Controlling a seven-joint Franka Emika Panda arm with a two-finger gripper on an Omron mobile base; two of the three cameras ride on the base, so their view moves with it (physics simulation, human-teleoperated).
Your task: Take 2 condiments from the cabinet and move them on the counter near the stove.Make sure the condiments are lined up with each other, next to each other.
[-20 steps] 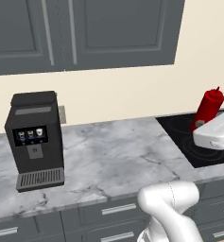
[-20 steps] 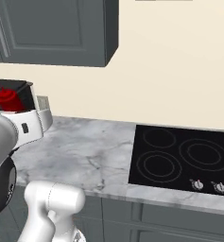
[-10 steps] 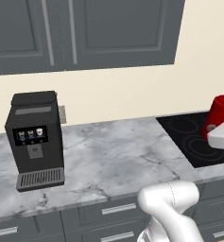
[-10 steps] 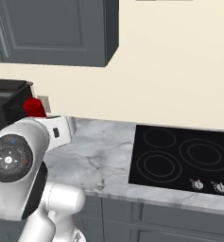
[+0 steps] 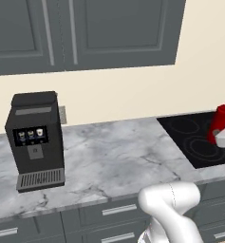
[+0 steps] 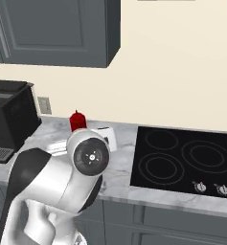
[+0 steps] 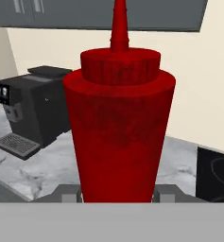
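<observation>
Since half a second ago I see my gripper (image 7: 117, 194) has carried the red bottle (image 7: 118, 127) rightward toward the stove (image 6: 182, 158), above the counter (image 5: 114, 161). Fingers pinch it. I read no label.

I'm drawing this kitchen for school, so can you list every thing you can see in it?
Squeeze bottle: one, red, upright between the gripper's fingers, near the stove.
Coffee machine: one, black, on the counter's left part.
Stove: one, black glass, set in the counter, right.
Counter: one, white-grey marble, over grey drawers.
Cabinet: dark grey, doors closed, on the wall above.
Wall outlet: one, grey, behind the coffee machine.
Gripper: one, holding the bottle.
</observation>
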